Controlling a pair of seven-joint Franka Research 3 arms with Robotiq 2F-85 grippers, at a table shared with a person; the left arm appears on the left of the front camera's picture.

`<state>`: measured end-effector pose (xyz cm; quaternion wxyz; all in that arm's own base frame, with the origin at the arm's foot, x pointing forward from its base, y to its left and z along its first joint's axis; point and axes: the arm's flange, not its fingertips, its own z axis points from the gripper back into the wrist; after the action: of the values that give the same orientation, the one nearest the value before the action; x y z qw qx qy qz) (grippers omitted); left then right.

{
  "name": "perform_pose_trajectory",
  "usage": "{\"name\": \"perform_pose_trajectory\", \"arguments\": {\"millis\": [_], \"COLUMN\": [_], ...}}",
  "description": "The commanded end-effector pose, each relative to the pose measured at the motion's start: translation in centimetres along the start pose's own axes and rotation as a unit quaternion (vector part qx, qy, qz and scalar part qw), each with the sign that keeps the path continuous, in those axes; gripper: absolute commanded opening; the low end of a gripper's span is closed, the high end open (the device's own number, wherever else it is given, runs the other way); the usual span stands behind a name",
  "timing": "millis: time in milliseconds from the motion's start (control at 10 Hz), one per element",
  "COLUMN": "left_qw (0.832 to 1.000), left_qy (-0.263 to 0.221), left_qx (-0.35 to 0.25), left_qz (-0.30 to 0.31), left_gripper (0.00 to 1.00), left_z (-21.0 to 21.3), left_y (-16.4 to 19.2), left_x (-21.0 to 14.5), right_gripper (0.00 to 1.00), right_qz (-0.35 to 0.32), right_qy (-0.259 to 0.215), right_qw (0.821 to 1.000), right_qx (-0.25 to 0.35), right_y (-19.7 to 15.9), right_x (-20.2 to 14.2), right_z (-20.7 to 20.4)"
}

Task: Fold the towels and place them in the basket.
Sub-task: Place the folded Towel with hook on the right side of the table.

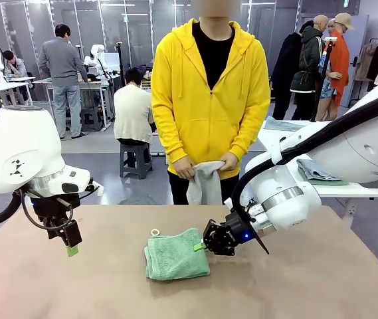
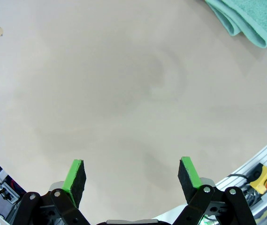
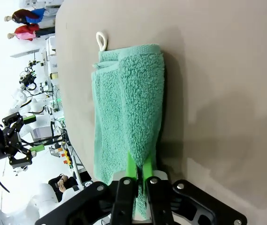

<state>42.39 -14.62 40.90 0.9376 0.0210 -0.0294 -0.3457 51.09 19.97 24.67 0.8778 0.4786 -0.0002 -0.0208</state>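
Observation:
A mint green towel [image 1: 175,254] lies folded at the table's middle, its white loop [image 1: 155,232] at the far left corner. My right gripper [image 1: 200,246] is shut on the towel's right edge. In the right wrist view the pads of that gripper [image 3: 139,171] pinch a raised fold of the green towel [image 3: 124,108]. My left gripper [image 1: 71,244] hangs open above the bare table at the left, well apart from the towel. Its fingers [image 2: 74,176] stand wide with nothing between them, and a towel corner [image 2: 243,18] shows far off. A person's hands hold a cream towel [image 1: 205,181] beyond the far edge. The basket is out of view.
The person in a yellow hoodie [image 1: 208,100] stands at the table's far side. A metal frame with a red stop button [image 2: 265,181] runs along the table edge near my left gripper. Bare brown tabletop [image 1: 95,286] surrounds the green towel.

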Motion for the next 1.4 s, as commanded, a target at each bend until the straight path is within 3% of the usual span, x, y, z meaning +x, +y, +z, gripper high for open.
{"name": "perform_pose_trajectory", "arguments": {"millis": [0,300,800,1000,1300], "left_qw": [1.0,1.0,1.0,1.0,1.0], "left_qy": [0.0,0.0,0.0,0.0,0.0], "left_qx": [0.003,0.003,0.003,0.003,0.003], "left_qz": [-0.005,-0.005,-0.005,-0.005,-0.005], "left_gripper": [1.0,1.0,1.0,1.0,1.0], "left_z": [0.1,0.1,0.1,0.1,0.1], "left_y": [0.3,0.3,0.3,0.3,0.3], "left_x": [0.2,0.2,0.2,0.2,0.2], "right_gripper": [0.06,0.05,0.05,0.05,0.05], "right_qz": [0.0,0.04,0.053,0.07,0.073], "right_qy": [0.0,-0.029,-0.099,-0.11,-0.084], "right_qw": [1.0,0.999,0.993,0.991,0.992], "right_qx": [0.0,-0.011,-0.019,-0.032,-0.06], "right_y": [0.0,-0.1,-7.4,-9.8,-13.1], "right_x": [0.0,0.2,3.0,3.5,3.8], "right_z": [0.0,4.9,17.8,23.1,29.9]}}
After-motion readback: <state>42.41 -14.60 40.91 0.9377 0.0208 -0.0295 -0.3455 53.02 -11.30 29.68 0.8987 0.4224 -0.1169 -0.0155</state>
